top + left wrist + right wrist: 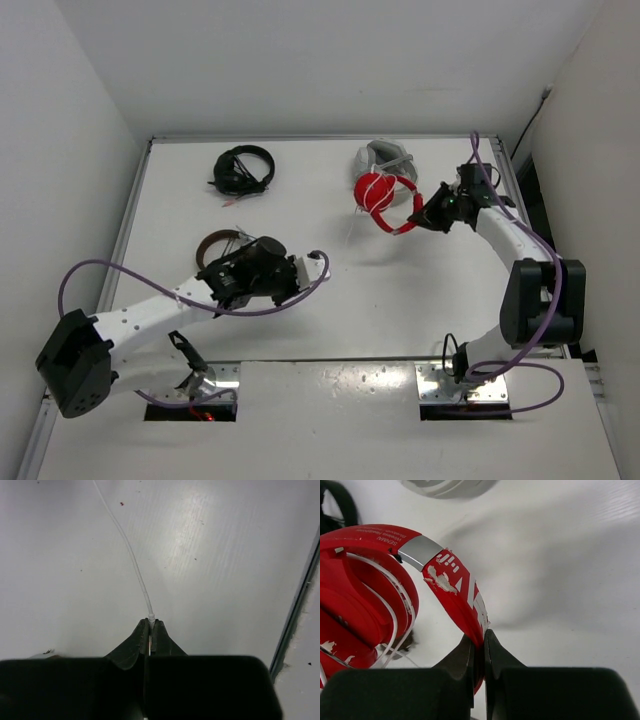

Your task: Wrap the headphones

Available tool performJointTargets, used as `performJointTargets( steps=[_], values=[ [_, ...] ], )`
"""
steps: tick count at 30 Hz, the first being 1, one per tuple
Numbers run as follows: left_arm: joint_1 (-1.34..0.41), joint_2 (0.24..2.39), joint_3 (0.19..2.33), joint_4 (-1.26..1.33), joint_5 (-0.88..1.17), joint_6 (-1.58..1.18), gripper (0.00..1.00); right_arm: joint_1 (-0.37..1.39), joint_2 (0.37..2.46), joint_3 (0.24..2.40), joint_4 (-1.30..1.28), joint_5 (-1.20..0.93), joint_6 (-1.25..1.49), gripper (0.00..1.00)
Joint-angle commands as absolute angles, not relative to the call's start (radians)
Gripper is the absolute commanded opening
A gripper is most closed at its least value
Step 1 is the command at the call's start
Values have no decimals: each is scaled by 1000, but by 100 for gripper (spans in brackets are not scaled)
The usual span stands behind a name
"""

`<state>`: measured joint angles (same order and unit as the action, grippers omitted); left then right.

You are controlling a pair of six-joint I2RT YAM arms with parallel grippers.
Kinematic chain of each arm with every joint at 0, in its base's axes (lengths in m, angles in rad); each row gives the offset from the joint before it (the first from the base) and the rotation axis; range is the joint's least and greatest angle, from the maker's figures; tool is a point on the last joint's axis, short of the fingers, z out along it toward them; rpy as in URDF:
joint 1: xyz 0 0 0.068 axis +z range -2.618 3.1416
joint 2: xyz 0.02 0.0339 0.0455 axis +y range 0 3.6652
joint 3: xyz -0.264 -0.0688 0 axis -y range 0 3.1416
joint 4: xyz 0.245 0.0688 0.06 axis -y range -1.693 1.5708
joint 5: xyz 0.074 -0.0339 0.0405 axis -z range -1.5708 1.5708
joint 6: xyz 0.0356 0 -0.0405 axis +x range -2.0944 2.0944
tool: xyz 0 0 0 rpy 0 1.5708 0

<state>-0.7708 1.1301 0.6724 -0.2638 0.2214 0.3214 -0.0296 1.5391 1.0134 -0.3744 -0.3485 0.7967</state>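
Observation:
The red headphones (383,197) are held up above the table at the back right, with the white cable (396,611) looped several times around the earcups. My right gripper (418,220) is shut on the red headband (460,592), pinched between its fingertips in the right wrist view (483,639). My left gripper (312,264) is over the middle of the table. It is shut on the end of the white cable (131,555), which runs up and away from the left gripper's tips (151,624).
Black headphones (245,170) lie at the back left. Grey-white headphones (385,155) lie just behind the red ones. Brown-and-silver headphones (213,243) lie partly under my left arm. White walls enclose the table.

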Motion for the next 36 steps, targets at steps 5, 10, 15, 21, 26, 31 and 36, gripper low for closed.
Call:
performJointTargets(
  steps=[5,10,15,21,26,31,36],
  values=[
    [-816,1140,683,-266,46,282,0,-58,1526,1002,-172,-739,962,0],
    [-762,1163,683,-242,28,268,0,-78,1517,983,-224,-918,921,0],
    [-776,1172,683,-233,94,278,0,-112,1508,899,-127,-1018,1026,0],
    [-818,1264,702,-222,49,278,0,-48,1540,828,174,-1150,1298,0],
    [-854,1335,739,-222,40,268,0,-25,1540,828,230,-1161,1356,0],
    [-913,1303,749,-213,83,259,0,-64,1511,899,-18,-956,1184,0],
    [-1012,1299,770,-213,92,250,0,-52,1534,899,46,-925,1255,0]
  ],
)
